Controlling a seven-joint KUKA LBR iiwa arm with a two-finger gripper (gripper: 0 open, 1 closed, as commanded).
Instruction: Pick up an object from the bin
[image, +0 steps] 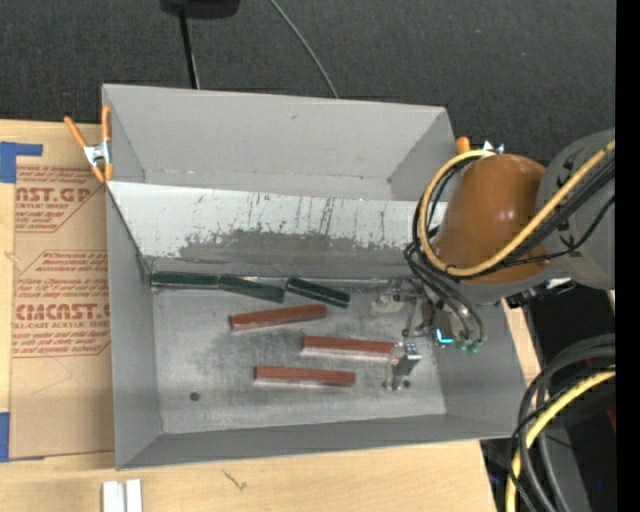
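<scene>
Highest up, and so closest to the camera, the arm's round orange cover (490, 215) is hanging over the right side of the bin (300, 150). Yellow and black cables (432, 205) are looping around it. Below it, the claw (402, 372) is sitting low near the bin floor, just at the right end of the middle brown stick (345, 347). I cannot tell if the claw is released or clenched, or if it is touching the stick.

That stick is lying flat between the upper brown stick (278, 317) and the lower brown stick (303, 376). All three are lying apart from each other. Dark green sticks (215, 283) are lying along the foot of the back wall.

To do this step well, I think the claw should be closing across the thin side of the stick, a bit in from the end, so the stick is not tipping on the way up. The stick is flat, so the claw needs to be going right down to the floor.

The bin floor is looking smooth, grey and scuffed, and the back wall is showing dark scratches. The bin is resting on a pale wooden tabletop (300, 480), with dark floor (450, 50) behind it.
</scene>
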